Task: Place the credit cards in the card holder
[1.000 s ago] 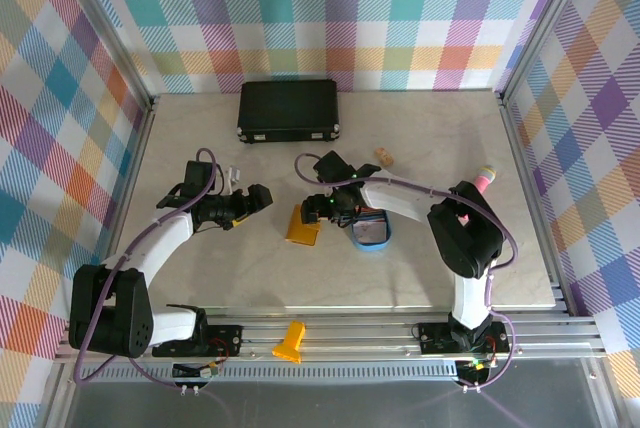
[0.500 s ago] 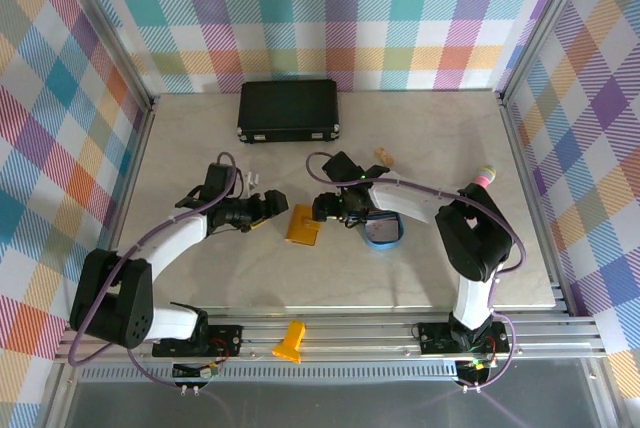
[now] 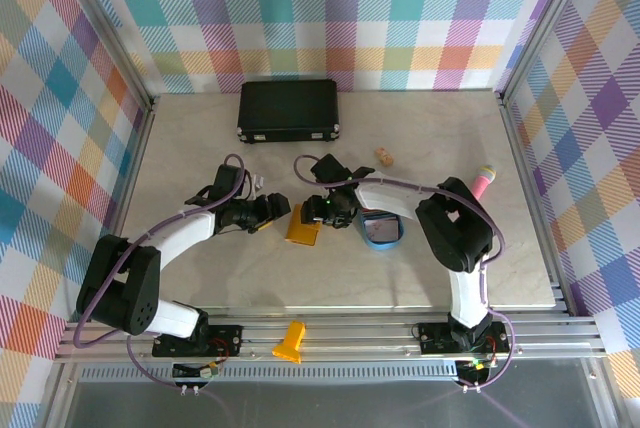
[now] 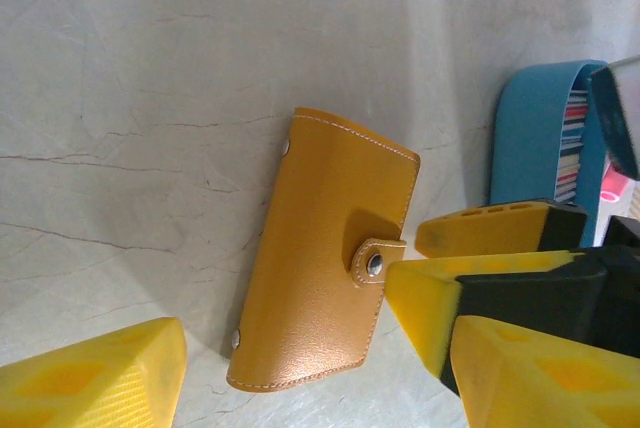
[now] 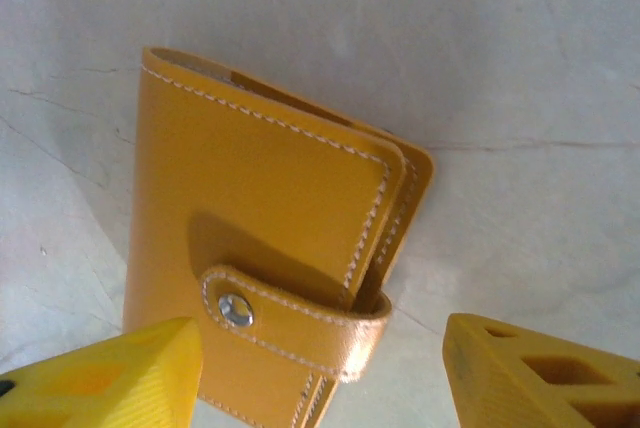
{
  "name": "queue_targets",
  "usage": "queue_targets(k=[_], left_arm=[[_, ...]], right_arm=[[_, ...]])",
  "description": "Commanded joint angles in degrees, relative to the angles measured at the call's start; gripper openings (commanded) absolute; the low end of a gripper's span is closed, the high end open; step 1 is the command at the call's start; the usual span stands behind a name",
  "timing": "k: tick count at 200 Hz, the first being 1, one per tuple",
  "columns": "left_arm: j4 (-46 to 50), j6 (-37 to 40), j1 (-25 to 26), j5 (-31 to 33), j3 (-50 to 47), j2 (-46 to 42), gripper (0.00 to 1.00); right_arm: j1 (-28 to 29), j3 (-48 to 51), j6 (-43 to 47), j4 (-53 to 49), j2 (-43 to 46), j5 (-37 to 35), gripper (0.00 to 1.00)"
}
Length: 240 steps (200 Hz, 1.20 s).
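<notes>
Pale tabletop (image 3: 450,138), closed card holder (image 3: 302,226) between left gripper (image 3: 276,214) and right gripper (image 3: 324,214)

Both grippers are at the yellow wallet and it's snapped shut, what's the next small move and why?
Probably lower the right gripper and close it on the snap tab to pop it. The card holder lies flat, tab fastened; the left gripper is open beside it; the credit cards sit in the blue tray.
</notes>
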<state>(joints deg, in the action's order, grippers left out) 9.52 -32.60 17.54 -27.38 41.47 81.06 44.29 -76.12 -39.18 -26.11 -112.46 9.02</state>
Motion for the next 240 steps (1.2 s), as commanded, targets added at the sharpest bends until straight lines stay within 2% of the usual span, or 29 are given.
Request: queue_targets(k=[1, 24, 43, 59, 98, 154, 240], left_arm=[[-1.89, -1.83, 0.21, 0.20, -0.90, 0.32, 0.70], [-4.46, -3.43, 0.21, -0.60, -2.56, 1.31, 0.67], [-7.33, -4.55, 0.30, -4.49, -3.29, 4.33, 0.67], [-8.01, -4.07, 0.93, -5.58, -3.20, 6.15, 0.67], [-10.80, -2.69, 2.81, -9.02, -2.36, 10.54, 0.67], [-10.31, -1.51, 4.50, -8.92, -1.79, 13.10, 0.66], [-10.43, -1.49, 5.49, -11.82, -2.37, 9.92, 0.63]], right_arm=[[0.22, -2.06, 1.30, 0.23, -0.91, 2.68, 0.64], [0.22, -1.84, 1.63, 1.24, -0.83, 3.73, 0.64], [-0.13, -0.73, 0.61, 1.61, 1.04, 2.42, 0.63], [-1.40, 1.59, -1.58, 2.48, 3.54, 1.45, 0.59], [-2.90, 3.69, -0.76, 3.78, 4.12, 5.17, 0.57], [-3.07, 3.89, -0.59, 5.29, 1.20, 8.92, 0.54], [-4.20, 5.60, -1.56, 8.14, -0.72, 12.44, 0.47]])
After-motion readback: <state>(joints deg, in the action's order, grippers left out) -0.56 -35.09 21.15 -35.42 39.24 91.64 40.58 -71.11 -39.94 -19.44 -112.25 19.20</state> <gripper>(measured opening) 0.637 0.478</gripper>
